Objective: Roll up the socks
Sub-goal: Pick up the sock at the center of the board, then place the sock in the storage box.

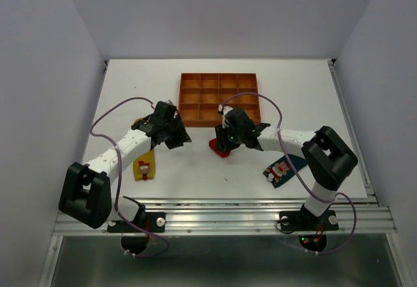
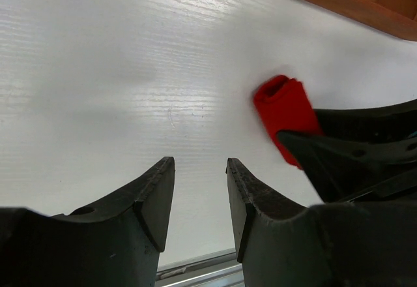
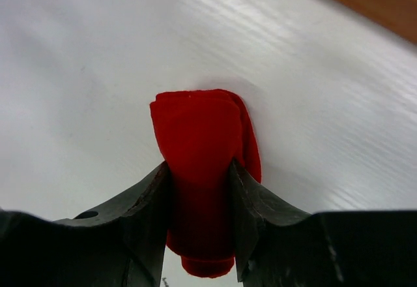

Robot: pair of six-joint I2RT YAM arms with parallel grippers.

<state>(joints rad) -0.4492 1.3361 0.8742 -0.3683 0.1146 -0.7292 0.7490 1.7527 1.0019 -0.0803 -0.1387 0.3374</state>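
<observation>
The red sock [image 1: 219,147] is rolled into a small bundle in the middle of the table. My right gripper [image 1: 225,142] is shut on it; the right wrist view shows the red roll [image 3: 199,137] squeezed between both fingers. My left gripper [image 1: 178,137] is open and empty a little to the left of it, and its wrist view shows the red bundle [image 2: 283,107] ahead to the right, with the right gripper's fingers on it. The yellow sock [image 1: 144,167] lies flat at the front left. The dark teal-green sock [image 1: 284,167] lies flat at the front right.
The orange-brown compartmented tray [image 1: 219,76] stands behind the two grippers, its near rim also in the left wrist view [image 2: 339,3]. The table's metal front rail [image 1: 221,218] runs along the near edge.
</observation>
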